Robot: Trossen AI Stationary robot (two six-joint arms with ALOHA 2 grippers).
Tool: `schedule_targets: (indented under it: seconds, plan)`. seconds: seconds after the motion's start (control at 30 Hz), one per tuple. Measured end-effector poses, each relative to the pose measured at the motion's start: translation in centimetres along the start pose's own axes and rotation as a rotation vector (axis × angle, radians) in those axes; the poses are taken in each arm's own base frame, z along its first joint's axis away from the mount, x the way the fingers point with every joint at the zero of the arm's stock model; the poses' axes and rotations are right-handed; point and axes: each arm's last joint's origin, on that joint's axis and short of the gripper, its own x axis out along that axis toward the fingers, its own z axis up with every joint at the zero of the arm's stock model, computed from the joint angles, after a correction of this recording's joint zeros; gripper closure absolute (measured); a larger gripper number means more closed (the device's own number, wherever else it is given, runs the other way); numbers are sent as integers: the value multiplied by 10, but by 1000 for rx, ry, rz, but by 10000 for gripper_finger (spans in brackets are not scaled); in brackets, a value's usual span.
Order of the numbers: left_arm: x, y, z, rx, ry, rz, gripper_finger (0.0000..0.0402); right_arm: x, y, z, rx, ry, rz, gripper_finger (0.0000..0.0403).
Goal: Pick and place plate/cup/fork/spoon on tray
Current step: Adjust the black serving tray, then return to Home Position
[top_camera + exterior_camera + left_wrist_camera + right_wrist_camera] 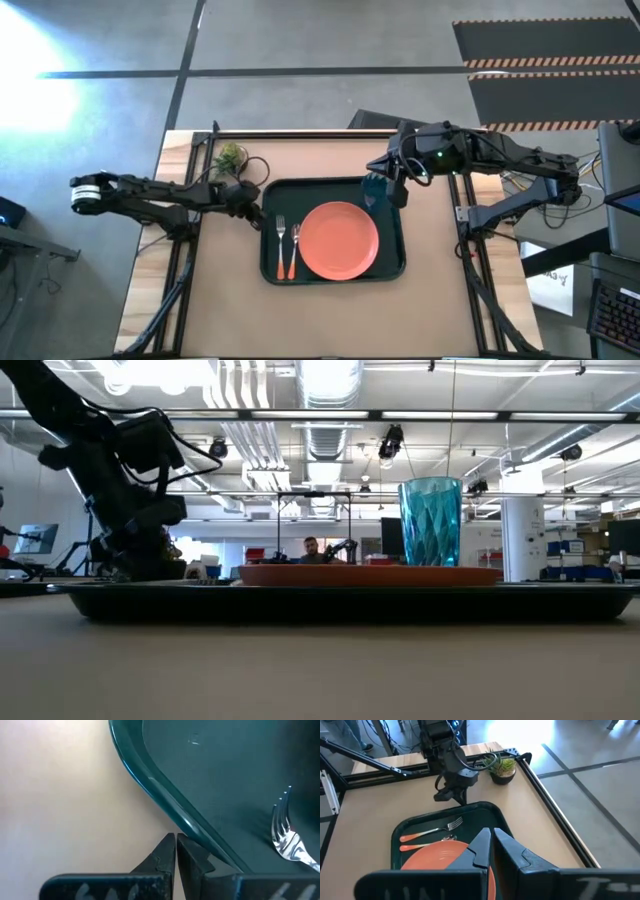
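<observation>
The dark tray (270, 272) lies mid-table. On it rest the orange plate (338, 240), the fork (282, 245) and the spoon (295, 250) left of the plate. The teal cup (374, 190) stands upright on the tray's far right corner and shows clearly in the low view (432, 520). My left gripper (176, 839) is shut and low beside the tray's left rim (150, 782). My right gripper (492, 836) is shut and empty, raised above the tray's far right part near the cup, which its own wrist view does not show. My left gripper's shut fingertips (169, 845) stand right at the outer edge of the tray's left rim (192, 827), coming from the table's left side. I cannot tell whether they touch it.
A small green plant (230, 158) in a pot stands at the table's far left, behind my left arm. Bare tabletop lies near the front edge and on both sides of the tray. A person shows far off in the room in the low view (312, 548).
</observation>
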Motion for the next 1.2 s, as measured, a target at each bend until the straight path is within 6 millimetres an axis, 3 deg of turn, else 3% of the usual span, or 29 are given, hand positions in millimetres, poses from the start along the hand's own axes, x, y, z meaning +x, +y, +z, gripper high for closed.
schedule_targets:
  seconds: [0.23,0.87,1.03,1.2]
  plan:
    - [3,0,7,-20,-66,0,401,0,0,-1,0,7,1,394]
    - [-1,-1,8,-22,-52,-40,401,-1,0,-6,-6,56,-4,394]
    - [-22,-9,20,-6,-100,-97,401,-8,-1,-6,-20,50,-4,394]
    - [-68,-21,44,73,-226,-146,401,-20,-3,-5,-71,10,0,394]
